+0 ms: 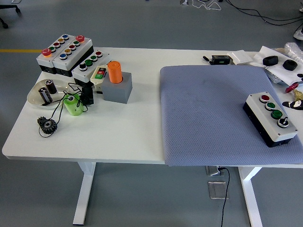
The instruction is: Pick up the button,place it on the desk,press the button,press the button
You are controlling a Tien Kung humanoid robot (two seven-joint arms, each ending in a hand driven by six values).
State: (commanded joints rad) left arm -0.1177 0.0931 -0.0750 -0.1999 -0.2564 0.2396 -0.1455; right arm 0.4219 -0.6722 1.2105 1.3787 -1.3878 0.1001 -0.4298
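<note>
White table (128, 137) on grey floor, blue-grey mat (208, 118) over right half. Button box (271, 118) lies on mat, near right edge, tilted: red, two green, one black-white button on top. More button boxes (64, 53) far left, beside orange cylinder (115, 72) in grey block. Can't make out a robot hand for sure, grip state unknown.

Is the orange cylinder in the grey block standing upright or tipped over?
Upright. The orange cylinder stands vertically in the grey block, its flat top facing up, its lower end down in the block's top.
</note>
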